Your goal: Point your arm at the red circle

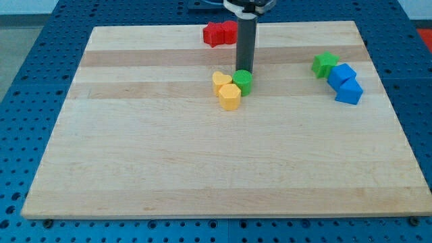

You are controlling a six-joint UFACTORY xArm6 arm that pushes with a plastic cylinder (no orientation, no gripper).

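My rod comes down from the view's top centre, and my tip [244, 69] rests just behind the green round block [243, 82], touching or nearly touching it. Two red blocks sit near the board's top edge: a red star-like block [214, 34] and, to its right, another red block [231, 29] partly hidden behind the rod; its shape is unclear. My tip is below and slightly right of them, roughly 60 pixels away.
Two yellow blocks [220, 80] [229, 96] sit left of the green round block. A green star block [325, 64] and two blue blocks [342, 74] [349, 91] cluster at the view's right. The wooden board [202, 169] lies on a blue pegboard table.
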